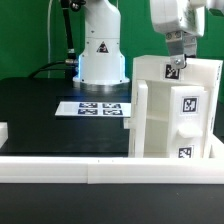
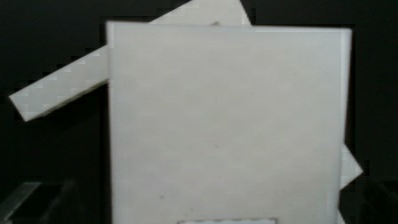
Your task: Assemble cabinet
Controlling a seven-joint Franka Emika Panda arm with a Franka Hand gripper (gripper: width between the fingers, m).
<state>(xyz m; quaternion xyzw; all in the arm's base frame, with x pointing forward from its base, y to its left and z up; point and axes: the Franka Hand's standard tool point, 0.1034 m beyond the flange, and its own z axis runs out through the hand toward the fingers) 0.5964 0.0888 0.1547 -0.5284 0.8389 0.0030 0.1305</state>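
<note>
I'm seeing the gripper (image 1: 175,60) sitting at the top edge of the upright cabinet (image 1: 170,115) to the right of the marker board (image 1: 93,108), with its fingers open.

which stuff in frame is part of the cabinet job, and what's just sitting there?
Job:
- cabinet, upright at the exterior view's right; a white panel fills the wrist view
- end effector, down at the cabinet's top edge

Lying about:
- marker board, flat on the black table
- white rail along the front edge
</note>
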